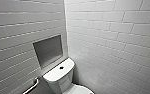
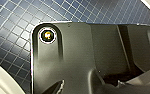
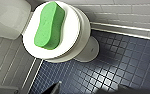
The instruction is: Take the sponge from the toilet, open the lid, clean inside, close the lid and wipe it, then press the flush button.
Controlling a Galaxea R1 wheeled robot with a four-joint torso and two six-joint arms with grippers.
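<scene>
The sponge (image 3: 49, 25) lies on the closed lid (image 3: 70, 32) of the toilet (image 1: 59, 73)

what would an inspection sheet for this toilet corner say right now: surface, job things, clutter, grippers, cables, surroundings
surface: dark blue floor of small square tiles with light grout
job's things: green sponge lies flat on the closed white lid; toilet stands in the corner, with a round dark button on its tank top
clutter: nothing seen
grippers: cannot tell whether the jaws are open or shut; nothing is touching the sponge
cables: nothing seen
surroundings: white brick-tile walls, a recessed niche above the tank, a metal rail on the wall beside the toilet
</scene>
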